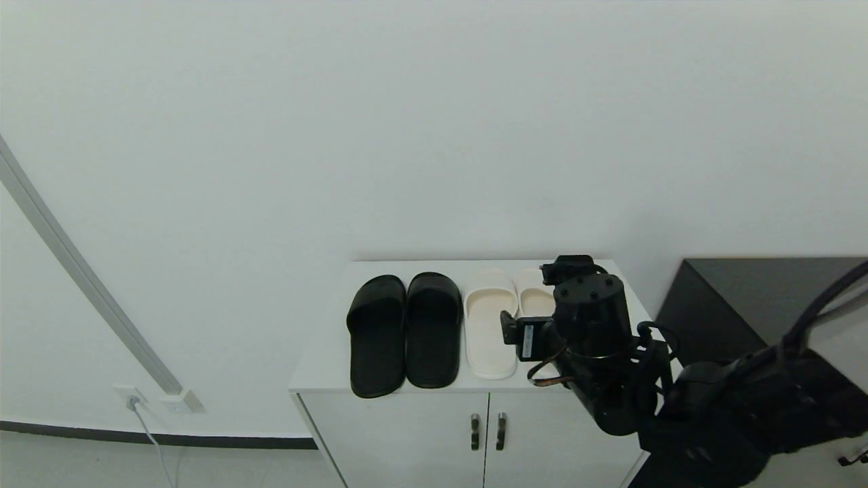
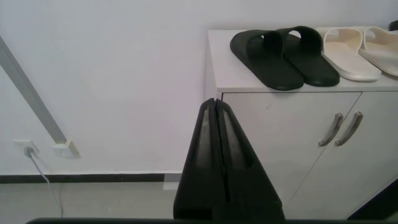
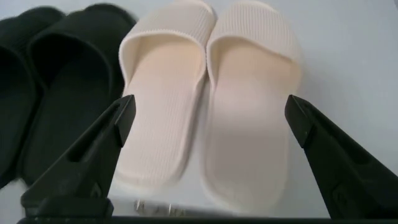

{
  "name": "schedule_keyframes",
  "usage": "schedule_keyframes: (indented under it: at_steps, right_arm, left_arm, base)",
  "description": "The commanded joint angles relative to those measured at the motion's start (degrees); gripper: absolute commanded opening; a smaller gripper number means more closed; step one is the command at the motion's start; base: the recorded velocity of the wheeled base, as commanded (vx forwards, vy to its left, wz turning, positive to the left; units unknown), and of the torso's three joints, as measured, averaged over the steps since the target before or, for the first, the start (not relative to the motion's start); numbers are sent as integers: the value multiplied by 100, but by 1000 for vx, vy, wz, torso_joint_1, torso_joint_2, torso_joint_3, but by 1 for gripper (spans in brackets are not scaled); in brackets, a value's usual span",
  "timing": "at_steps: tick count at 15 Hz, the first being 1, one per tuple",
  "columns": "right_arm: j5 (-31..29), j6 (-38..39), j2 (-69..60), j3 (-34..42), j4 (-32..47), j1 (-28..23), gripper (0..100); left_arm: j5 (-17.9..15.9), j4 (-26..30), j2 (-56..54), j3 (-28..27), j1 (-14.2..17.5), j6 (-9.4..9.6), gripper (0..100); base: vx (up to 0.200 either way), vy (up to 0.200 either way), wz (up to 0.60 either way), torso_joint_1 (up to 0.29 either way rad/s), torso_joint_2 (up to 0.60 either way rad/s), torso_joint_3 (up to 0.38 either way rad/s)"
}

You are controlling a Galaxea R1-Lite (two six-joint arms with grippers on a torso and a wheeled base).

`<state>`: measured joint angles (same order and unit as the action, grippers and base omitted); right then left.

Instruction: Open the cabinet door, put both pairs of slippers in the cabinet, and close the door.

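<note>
- The white cabinet (image 1: 393,440) is standing against a pale wall, and both of its doors are sitting shut, with two metal handles (image 1: 475,432) hanging side by side at the middle seam.
- The black slippers (image 1: 380,339) are lying as a pair on the left part of the cabinet top, toes toward the wall and touching each other along their inner sides.
- The cream slippers (image 1: 489,332) are lying just beside them on the right part of the top, pointing the same way.
- The right gripper (image 3: 209,106) is hovering over the cream slippers with its jaws released, spread wide, and touching neither.
- The left gripper (image 2: 216,102) is hanging low, off the cabinet's left front corner and apart from it; its jaws are clenched together on nothing.
- A small white label (image 1: 527,341) is showing on the right arm's wrist, but its print is too small to read.
- A wall socket (image 1: 129,396) with a cable plugged in is sitting low on the wall, left of the cabinet.
- A dark piece of furniture (image 1: 746,291) is standing to the cabinet's right.
</note>
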<state>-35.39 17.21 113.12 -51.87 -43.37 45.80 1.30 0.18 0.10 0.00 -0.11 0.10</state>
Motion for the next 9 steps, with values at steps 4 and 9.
schedule_keyframes:
  at_steps: [4,9]
  right_arm:
    - [-117,-377,1371,-710,-681,-212,100]
    - [-161,-508,1925,-1537,-655,-484,100]
  left_arm:
    - [1,-1,-1,-9,2,-1,0]
    - [1,-1,-1,-9,2,-1,0]
  base:
    - [0,0,0,0,0,0]
    - [0,0,0,0,0,0]
